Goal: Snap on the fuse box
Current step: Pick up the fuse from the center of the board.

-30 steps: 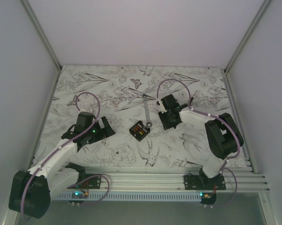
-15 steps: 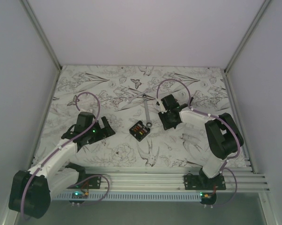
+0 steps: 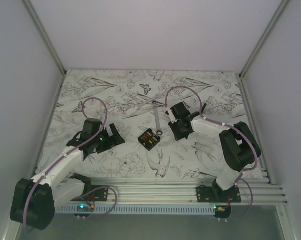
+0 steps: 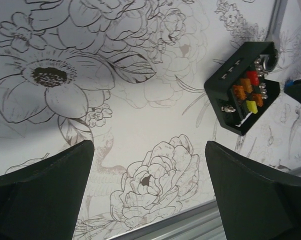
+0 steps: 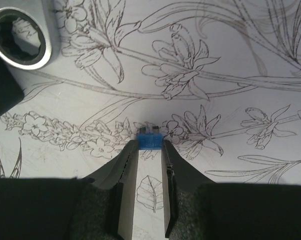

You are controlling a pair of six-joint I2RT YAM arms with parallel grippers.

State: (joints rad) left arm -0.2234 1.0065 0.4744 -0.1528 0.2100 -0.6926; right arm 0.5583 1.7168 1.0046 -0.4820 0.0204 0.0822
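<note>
Seen from above, a white desk (image 3: 90,85) printed with black line drawings of flowers, birds and butterflies carries two white and black robot arms bolted at its near edge.

The small black rectangular plastic fuse box (image 3: 149,139) lies open-side up near the middle of the desk, between the two arms and turned at an angle. Rows of red, orange and yellow fuses show inside it. A silver metal wrench (image 3: 157,118) lies just beyond it, its near ring end close to the box's far corner.

The left gripper (image 4: 149,150) hovers low over the desk to the left of the fuse box, apart from it. Its black fingers (image 4: 40,195) are spread fully wide with nothing between them.

The right gripper (image 5: 149,150) is to the right of the fuse box, near the wrench's ring end. Its fingers (image 5: 126,165) are drawn close together and pinch a small blue plastic piece (image 5: 150,141), shaped like a blade fuse, at their tips, above the printed desk.
</note>
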